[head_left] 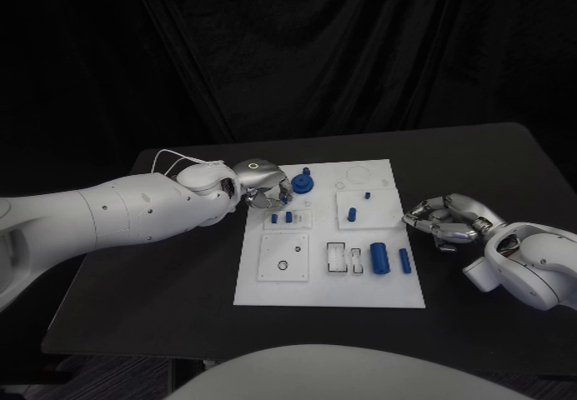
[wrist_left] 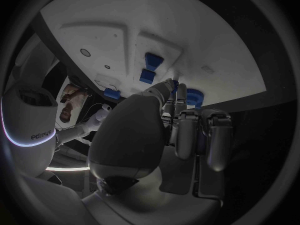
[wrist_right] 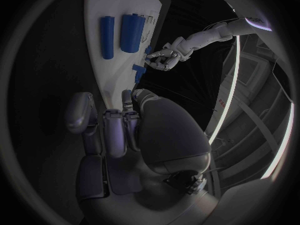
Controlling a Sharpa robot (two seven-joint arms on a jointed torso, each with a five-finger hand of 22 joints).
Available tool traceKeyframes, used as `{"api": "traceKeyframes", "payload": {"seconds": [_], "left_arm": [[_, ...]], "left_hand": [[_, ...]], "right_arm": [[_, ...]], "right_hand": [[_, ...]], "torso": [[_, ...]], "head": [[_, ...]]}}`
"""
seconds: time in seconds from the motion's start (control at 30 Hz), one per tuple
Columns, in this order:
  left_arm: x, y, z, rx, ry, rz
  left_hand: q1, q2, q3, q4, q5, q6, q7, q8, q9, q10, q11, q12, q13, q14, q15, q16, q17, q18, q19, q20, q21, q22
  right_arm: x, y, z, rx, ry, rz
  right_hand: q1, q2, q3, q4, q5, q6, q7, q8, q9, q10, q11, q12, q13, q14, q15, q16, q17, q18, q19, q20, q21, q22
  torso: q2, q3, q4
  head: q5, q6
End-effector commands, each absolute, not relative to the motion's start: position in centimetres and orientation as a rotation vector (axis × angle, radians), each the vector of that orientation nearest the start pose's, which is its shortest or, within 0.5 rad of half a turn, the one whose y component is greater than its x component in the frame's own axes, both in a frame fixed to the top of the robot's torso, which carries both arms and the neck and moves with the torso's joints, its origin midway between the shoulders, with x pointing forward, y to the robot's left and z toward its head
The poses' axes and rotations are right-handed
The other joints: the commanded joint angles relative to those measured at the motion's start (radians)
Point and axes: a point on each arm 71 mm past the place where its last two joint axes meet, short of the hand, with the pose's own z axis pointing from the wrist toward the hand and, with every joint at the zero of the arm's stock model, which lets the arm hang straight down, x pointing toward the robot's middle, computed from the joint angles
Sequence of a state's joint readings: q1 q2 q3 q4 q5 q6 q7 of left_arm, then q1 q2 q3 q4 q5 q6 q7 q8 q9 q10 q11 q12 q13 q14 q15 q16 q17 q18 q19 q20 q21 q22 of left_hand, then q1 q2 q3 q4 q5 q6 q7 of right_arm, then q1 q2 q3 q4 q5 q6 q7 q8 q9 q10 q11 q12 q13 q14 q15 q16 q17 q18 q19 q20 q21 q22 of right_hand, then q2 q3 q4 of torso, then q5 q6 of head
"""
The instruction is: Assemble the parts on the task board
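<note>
While the task board [head_left: 331,287] lies flat in the middle of the black table [head_left: 157,283], your left hand [head_left: 263,185] sits over the board's corner at about 11 o'clock from its centre. Its fingers curl downward next to a blue round part [head_left: 302,182], and you cannot tell from any view whether they actually have hold of it. From the left wrist camera you see the fingertips [wrist_left: 170,87] close to the board's white surface, with small blue parts just beyond them.

Your right hand [head_left: 446,220] hovers off the board's edge at about 3 o'clock, above the bare table, fingers curled inward with nothing in them.

On the board, two small blue pegs [head_left: 280,218] stand at about 10 o'clock from centre, another blue piece [head_left: 351,214] at about 1 o'clock, and a thick blue cylinder [head_left: 378,257] lies beside a thinner blue rod [head_left: 404,260] at about 4 o'clock.
</note>
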State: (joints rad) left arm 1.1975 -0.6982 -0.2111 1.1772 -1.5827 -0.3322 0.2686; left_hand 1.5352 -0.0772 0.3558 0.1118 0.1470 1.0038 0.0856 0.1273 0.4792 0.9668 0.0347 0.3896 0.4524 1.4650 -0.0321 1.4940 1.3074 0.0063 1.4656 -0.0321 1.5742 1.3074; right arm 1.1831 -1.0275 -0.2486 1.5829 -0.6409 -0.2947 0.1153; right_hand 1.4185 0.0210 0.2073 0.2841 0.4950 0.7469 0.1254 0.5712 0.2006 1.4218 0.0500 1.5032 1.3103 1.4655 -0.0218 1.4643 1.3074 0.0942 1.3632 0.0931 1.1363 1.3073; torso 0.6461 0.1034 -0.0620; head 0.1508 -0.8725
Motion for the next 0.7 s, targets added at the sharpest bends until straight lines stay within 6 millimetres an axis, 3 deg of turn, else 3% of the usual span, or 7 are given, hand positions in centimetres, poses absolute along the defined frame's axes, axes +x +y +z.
{"api": "traceKeyframes", "payload": {"seconds": [0.03, 0.47, 0.7], "left_arm": [[50.49, 21.22, -26.04, 0.564, 1.71, -0.664], [50.57, 21.18, -26.2, 0.563, 1.724, -0.658], [50.67, 21.1, -26.46, 0.561, 1.744, -0.65]], "left_hand": [[-0.001, 0.002, -0.004, -0.003, 0.003, 0.004, 0.003, -0.005, 0.001, 0.009, 0.001, -0.006, -0.002, -0.008, 0.0, -0.006, 0.009, -0.006, 0.105, -0.001, -0.003, 0.263], [-0.001, -0.001, -0.005, -0.004, 0.004, 0.002, 0.003, -0.008, -0.002, 0.007, 0.003, -0.01, -0.005, -0.011, 0.001, -0.009, 0.004, -0.006, 0.105, 0.0, -0.003, 0.263], [-0.014, -0.008, -0.013, 0.003, -0.014, -0.039, -0.009, -0.038, -0.019, -0.014, 0.006, -0.034, -0.021, -0.017, 0.004, -0.015, -0.01, -0.006, 0.105, 0.002, -0.003, 0.263]], "right_arm": [[42.88, -27.91, -26.39, 0.636, 1.95, 0.96], [42.88, -27.85, -26.4, 0.635, 1.952, 0.962], [42.87, -27.84, -26.41, 0.635, 1.954, 0.962]], "right_hand": [[0.009, 0.003, 0.006, 0.001, 0.002, 0.005, -0.002, 0.004, -0.001, -0.008, -0.002, -0.004, 0.125, 0.038, 0.004, -0.005, 0.111, 0.006, -0.006, -0.003, -0.004, 0.125], [0.009, 0.003, 0.006, 0.001, 0.002, 0.005, -0.002, 0.004, -0.001, -0.008, -0.002, -0.004, 0.125, 0.038, 0.004, -0.005, 0.111, 0.006, -0.006, -0.003, -0.004, 0.125], [0.008, 0.004, 0.007, 0.002, 0.002, 0.005, -0.002, 0.005, -0.002, -0.009, -0.002, -0.005, 0.124, 0.037, 0.004, -0.006, 0.11, 0.006, -0.007, -0.003, -0.005, 0.124]], "torso": [[0.0, 0.0, 0.0007], [0.0, -0.0007, 0.0004], [0.0, -0.0001, 0.0007]], "head": [[-0.001, 0.0], [0.002, 0.0], [0.0, 0.0]]}}
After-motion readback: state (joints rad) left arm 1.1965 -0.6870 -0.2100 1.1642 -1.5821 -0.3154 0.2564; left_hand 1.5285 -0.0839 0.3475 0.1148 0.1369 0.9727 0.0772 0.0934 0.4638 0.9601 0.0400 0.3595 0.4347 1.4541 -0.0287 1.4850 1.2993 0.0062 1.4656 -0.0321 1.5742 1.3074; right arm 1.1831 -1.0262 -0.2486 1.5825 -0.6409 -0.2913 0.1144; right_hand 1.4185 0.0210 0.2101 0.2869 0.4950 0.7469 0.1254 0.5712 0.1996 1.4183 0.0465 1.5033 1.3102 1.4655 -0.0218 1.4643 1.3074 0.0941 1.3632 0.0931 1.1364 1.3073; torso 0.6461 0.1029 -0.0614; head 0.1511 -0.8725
